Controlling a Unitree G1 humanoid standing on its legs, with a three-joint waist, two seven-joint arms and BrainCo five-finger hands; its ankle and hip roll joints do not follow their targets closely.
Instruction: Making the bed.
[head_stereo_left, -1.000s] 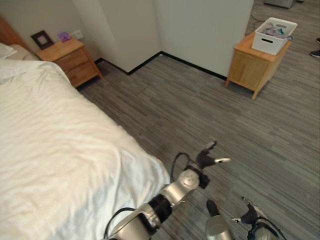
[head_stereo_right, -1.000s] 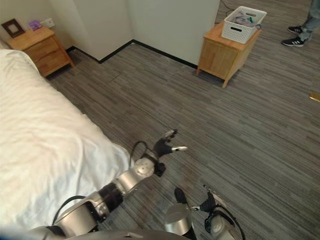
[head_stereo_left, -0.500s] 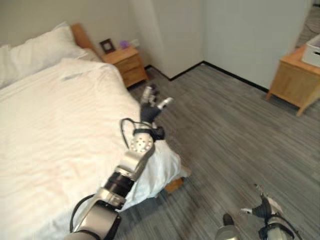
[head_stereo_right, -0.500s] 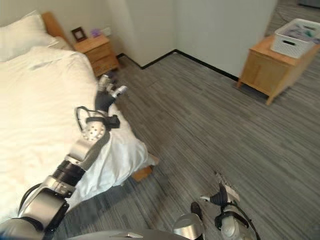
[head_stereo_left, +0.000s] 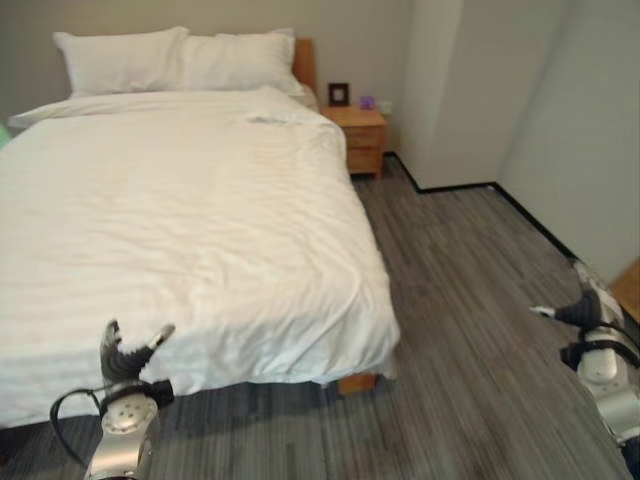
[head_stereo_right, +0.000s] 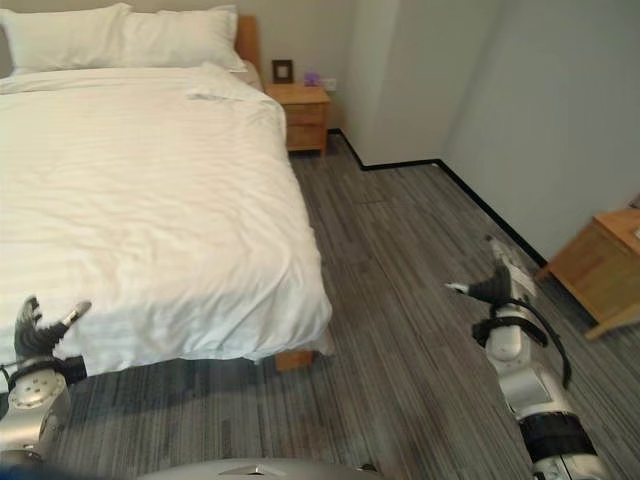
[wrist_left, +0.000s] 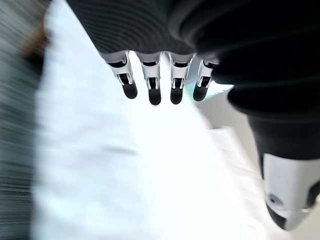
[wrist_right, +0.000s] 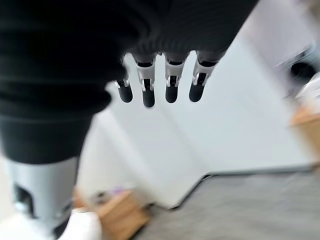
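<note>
A bed with a white duvet (head_stereo_left: 190, 220) spread over it fills the left of the eye views; two white pillows (head_stereo_left: 180, 60) lie at its head by a wooden headboard. The duvet hangs over the foot end and the right side, a little rumpled near the upper right corner. My left hand (head_stereo_left: 128, 352) is raised just in front of the foot edge, open, holding nothing; its fingers (wrist_left: 152, 80) point over the white duvet (wrist_left: 125, 175). My right hand (head_stereo_right: 495, 285) hangs open over the grey floor to the right of the bed, fingers (wrist_right: 170, 80) straight and empty.
A wooden nightstand (head_stereo_left: 362, 135) with a small picture frame stands right of the headboard. White walls with a black skirting form a corner behind it. Another wooden cabinet (head_stereo_right: 600, 265) stands at the far right. Grey plank floor (head_stereo_left: 470, 330) runs along the bed's right side.
The camera has swung left, so the whole bed now shows. My left hand has moved from the bed's corner to the foot edge. My right hand has risen at the right.
</note>
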